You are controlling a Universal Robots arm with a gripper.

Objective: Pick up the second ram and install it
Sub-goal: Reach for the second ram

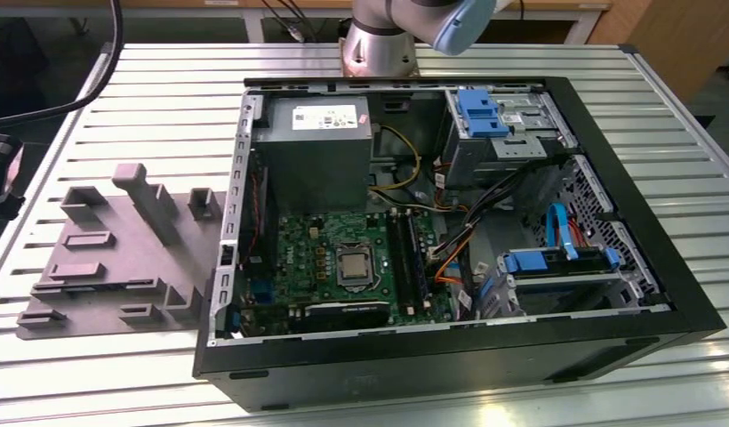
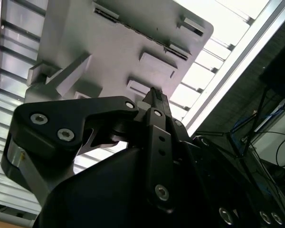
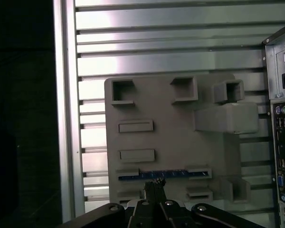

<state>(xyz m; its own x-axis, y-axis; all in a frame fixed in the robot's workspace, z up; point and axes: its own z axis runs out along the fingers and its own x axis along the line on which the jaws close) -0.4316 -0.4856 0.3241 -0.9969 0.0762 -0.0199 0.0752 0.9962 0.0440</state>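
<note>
Above the grey tray the gripper hangs, fingers together, empty — in line with the second ram, slotted edge-up, presumably for grasping.

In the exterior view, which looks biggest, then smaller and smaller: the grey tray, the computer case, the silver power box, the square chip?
Largest to smallest:
1. computer case
2. grey tray
3. power box
4. square chip
The tray may sit a little nearer the camera than the power box, but it looks clearly bigger.
</note>
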